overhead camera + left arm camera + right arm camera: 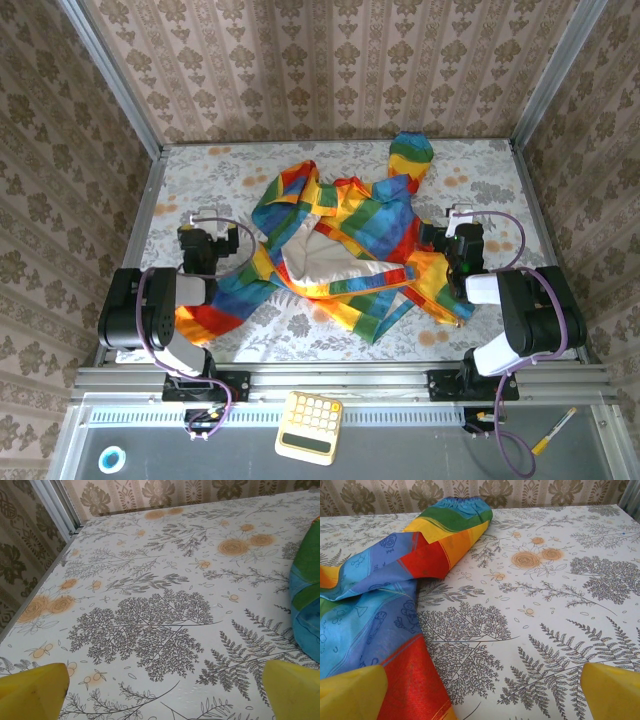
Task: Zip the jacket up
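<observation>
Lying crumpled and open on the middle of the counter [200, 180], rainbow-striped jacket [390, 225], beige lining showing, left end effector [162, 695] wide apart over bare counter, empty, right end effector [482, 695] wide apart, empty, by jacket fabric

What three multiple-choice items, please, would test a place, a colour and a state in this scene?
1. Where is the jacket?
A. spread on the table
B. on the floor
C. hung on the back wall

2. What colour are the left end effector's fingertips?
A. black
B. yellow
C. white

3. How is the jacket's front?
A. zipped shut
B. open, with the beige lining showing
C. buttoned

Key:
1 A: it sprawls across the floral table in the top view.
2 B: two yellow tips sit at the bottom corners of the left wrist view.
3 B: the pale lining lies exposed between the striped halves.
</observation>
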Controlling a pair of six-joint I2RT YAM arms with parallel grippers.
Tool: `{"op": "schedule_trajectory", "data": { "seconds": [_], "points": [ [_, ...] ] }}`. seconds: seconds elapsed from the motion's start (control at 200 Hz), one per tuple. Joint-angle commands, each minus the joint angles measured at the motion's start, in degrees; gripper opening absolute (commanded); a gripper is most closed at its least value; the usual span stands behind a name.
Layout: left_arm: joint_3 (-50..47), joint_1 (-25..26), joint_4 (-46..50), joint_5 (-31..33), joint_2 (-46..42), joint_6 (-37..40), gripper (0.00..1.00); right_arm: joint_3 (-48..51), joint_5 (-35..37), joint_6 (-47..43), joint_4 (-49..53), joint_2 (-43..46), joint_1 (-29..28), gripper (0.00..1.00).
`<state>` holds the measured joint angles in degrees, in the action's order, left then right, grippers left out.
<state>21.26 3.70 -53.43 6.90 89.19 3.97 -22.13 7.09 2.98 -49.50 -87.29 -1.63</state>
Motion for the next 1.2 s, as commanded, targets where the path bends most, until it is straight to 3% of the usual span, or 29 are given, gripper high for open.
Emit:
{"op": "schedule_trajectory", "data": {
  "seconds": [0.0, 0.565, 1.195],
  "points": [
    [-0.34, 0.15, -1.94, 0.31, -0.15, 1.22, 1.0, -0.9, -0.17, -0.87, -0.17, -0.52, -0.04, 1.0],
    [1.18, -1.87, 1.38, -5.96, -0.32, 0.73, 1.0, -0.9, -0.15, -0.87, -0.16, -0.52, -0.04, 1.0],
    [0.27, -3.11, 1.01, -8.69, -2.07, 0.07, 1.0, -0.84, -0.9, -0.99, -0.38, -0.4, 0.05, 1.0]
  ]
}}
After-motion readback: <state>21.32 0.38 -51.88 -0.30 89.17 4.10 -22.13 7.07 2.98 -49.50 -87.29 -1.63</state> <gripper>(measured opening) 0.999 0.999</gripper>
